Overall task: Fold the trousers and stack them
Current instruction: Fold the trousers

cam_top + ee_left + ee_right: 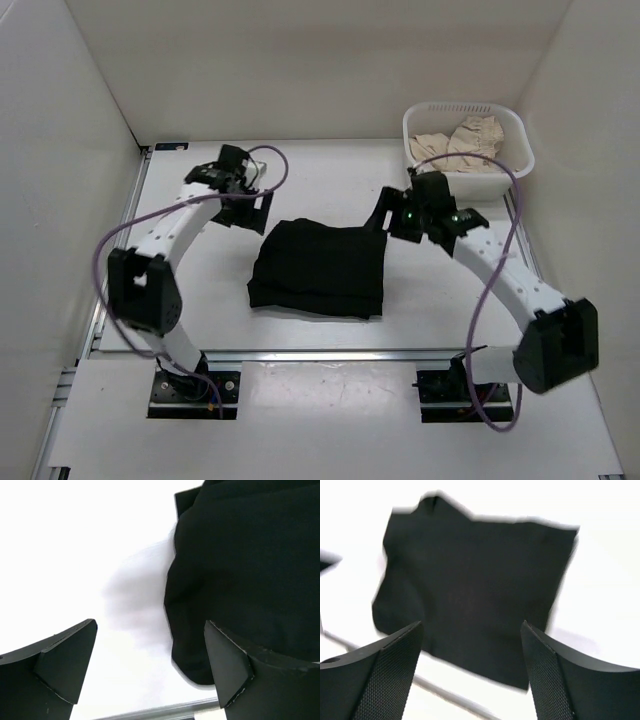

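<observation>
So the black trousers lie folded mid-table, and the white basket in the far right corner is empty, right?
Not empty: the top view shows crumpled beige cloth in the basket. The trousers do lie folded mid-table.

White arm links (178, 228), black joints (150, 292), looping purple cables (97, 265), black wedge-shaped pincer fingers (60, 660).

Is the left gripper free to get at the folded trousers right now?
Probably yes: the left gripper is open and empty, just beside the far left corner of the trousers, and nothing lies between them.
</observation>
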